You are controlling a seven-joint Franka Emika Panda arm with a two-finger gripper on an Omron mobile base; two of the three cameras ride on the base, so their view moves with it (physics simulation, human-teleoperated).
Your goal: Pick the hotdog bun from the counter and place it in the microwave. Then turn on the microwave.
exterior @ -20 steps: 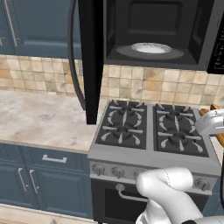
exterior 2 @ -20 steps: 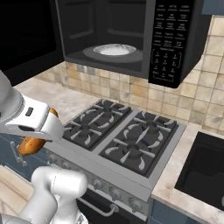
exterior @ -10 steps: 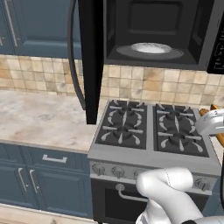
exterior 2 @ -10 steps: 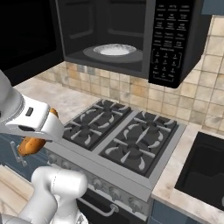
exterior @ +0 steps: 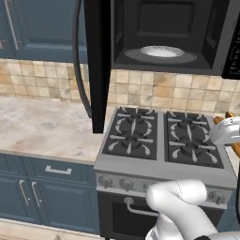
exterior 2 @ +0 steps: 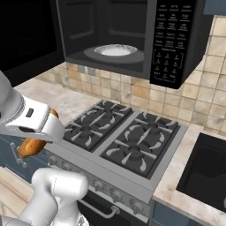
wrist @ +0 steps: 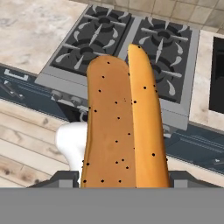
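My gripper (exterior 2: 37, 137) is shut on the hotdog bun (exterior 2: 31, 147), a golden-brown speckled roll that hangs low at the front left of the stove. In the hand view the hotdog bun (wrist: 120, 127) runs up the middle, with the stove far below it. From the left, the bun (exterior: 236, 146) peeks out beside the white hand (exterior: 227, 131) at the right edge. The microwave (exterior 2: 132, 35) hangs above the stove with its door (exterior: 98, 61) swung wide open. A white plate (exterior 2: 115, 50) lies inside it. The counter (exterior: 42, 126) stretches left of the stove.
A black gas stove (exterior 2: 123, 137) with four burners sits right under the microwave. The keypad (exterior 2: 170, 39) is on the microwave's right side. A dark sink (exterior 2: 207, 170) lies right of the stove. The open door (exterior 2: 26, 39) juts out over the counter.
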